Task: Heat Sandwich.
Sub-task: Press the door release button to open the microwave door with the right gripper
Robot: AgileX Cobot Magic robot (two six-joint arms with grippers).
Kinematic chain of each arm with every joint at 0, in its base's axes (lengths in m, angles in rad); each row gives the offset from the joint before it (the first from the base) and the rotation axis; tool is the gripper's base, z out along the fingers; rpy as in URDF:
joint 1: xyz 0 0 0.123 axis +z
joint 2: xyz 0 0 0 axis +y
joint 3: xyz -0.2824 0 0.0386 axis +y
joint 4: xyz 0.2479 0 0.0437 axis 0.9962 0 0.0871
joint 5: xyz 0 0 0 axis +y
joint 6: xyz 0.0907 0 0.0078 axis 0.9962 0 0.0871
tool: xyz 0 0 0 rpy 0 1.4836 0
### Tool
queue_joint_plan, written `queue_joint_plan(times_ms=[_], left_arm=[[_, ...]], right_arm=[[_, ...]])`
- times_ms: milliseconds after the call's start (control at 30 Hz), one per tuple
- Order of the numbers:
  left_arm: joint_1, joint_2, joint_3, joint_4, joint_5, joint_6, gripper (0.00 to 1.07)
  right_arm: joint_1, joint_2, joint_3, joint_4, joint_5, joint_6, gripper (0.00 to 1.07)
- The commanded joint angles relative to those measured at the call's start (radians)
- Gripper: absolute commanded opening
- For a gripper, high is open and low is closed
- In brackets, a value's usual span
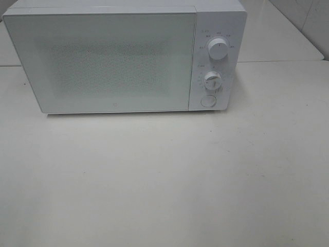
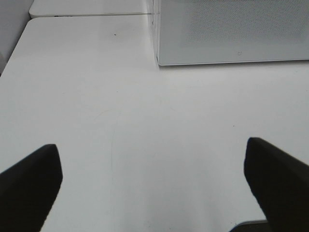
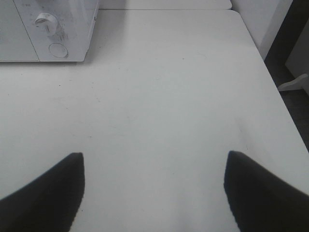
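A white microwave stands at the back of the white table with its door shut. Two round knobs and a round button sit on its right panel. The sandwich is out of view. Neither arm shows in the exterior view. My left gripper hangs open above bare table, short of the microwave's left front corner. My right gripper is open too, over bare table to the right of the microwave's panel. Nothing lies between either pair of fingers.
The table's right edge drops to a dark floor, where a white stand foot shows. A second table surface adjoins behind the microwave. A wall runs along the table's left side.
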Motion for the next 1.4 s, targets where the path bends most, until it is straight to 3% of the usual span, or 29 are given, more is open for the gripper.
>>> queue_joint_plan(times_ms=[33, 500, 667, 1400], left_arm=[[0.003, -0.021, 0.002, 0.004, -0.008, -0.003, 0.97], [0.003, -0.021, 0.002, 0.004, -0.008, -0.003, 0.97], [0.003, -0.021, 0.002, 0.004, -0.008, -0.003, 0.97], [0.003, -0.021, 0.002, 0.004, -0.008, -0.003, 0.97]], right_arm=[[-0.009, -0.029, 0.001, -0.001, -0.009, -0.009, 0.76], [-0.01, 0.026, -0.011, -0.001, -0.026, -0.012, 0.76], [-0.01, 0.093, -0.028, 0.011, -0.156, 0.0, 0.76], [-0.01, 0.482, 0.083, 0.01, -0.832, 0.015, 0.76]])
